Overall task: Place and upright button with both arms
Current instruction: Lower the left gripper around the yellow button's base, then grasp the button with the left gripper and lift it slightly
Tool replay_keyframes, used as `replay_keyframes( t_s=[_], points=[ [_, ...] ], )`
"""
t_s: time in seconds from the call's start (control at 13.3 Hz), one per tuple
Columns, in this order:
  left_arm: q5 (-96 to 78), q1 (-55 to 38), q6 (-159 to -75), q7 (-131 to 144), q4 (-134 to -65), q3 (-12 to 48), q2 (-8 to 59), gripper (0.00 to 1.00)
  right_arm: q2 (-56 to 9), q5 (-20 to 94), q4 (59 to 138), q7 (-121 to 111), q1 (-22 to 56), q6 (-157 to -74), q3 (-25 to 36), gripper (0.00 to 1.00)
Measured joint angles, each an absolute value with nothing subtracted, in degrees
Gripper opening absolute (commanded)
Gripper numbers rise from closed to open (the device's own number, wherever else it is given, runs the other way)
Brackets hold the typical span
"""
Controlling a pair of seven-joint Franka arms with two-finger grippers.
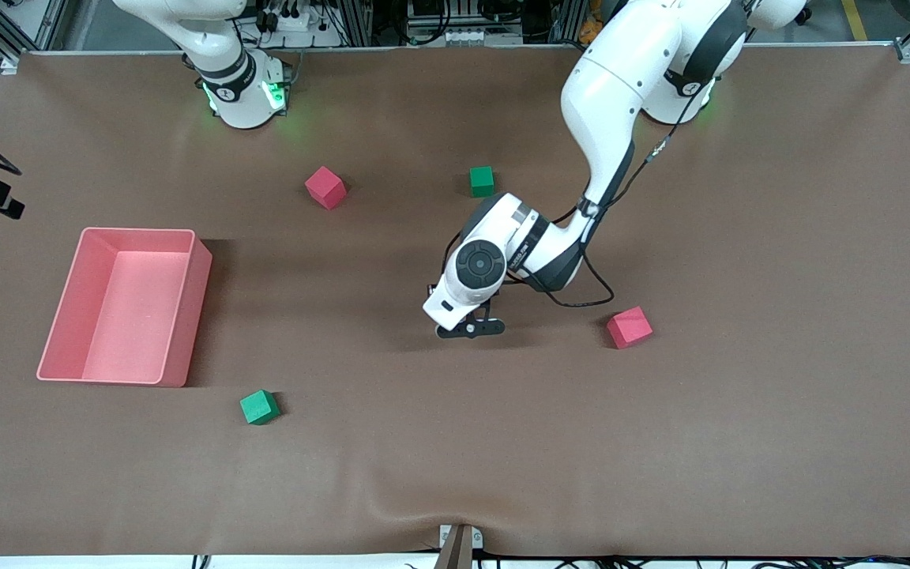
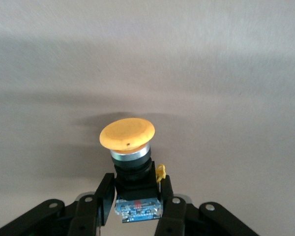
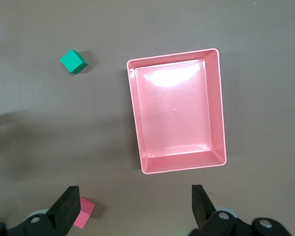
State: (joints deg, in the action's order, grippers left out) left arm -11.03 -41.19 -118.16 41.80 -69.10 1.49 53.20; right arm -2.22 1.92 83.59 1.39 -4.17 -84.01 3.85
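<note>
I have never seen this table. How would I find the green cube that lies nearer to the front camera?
Start at the pink bin toward the right arm's end of the table. Beside the bin's corner that is nearest the front camera, a little toward the left arm's end, sits the green cube. The other green cube lies much farther from the camera, near a red cube.

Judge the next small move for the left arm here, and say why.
Probably keep the jaws shut and lift the button. The left gripper is shut on the button at its black body, orange cap upward, low over the table. The right gripper hangs open over the pink bin, waiting.
</note>
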Motion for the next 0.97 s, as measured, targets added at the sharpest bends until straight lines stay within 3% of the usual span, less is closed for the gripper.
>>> replay_keyframes(
  t_s=[0.75, 0.9, 0.97],
  points=[
    [8.71, -43.41, -114.56, 66.87, -69.32, 1.79, 47.71, 0.15, -2.22, 2.05, 83.59, 1.39, -4.32, -83.89, 3.86, 1.00],
    [15.86, -46.93, -114.56, 77.23, -69.66, 2.05, 47.71, 0.16, -2.22, 2.05, 83.59, 1.39, -4.32, -83.87, 3.86, 1.00],
    [17.98, -48.67, -114.56, 81.63, -69.86, 2.03, 47.71, 0.22, -2.22, 2.05, 83.59, 1.39, -4.32, -83.87, 3.86, 1.00]
  ],
)
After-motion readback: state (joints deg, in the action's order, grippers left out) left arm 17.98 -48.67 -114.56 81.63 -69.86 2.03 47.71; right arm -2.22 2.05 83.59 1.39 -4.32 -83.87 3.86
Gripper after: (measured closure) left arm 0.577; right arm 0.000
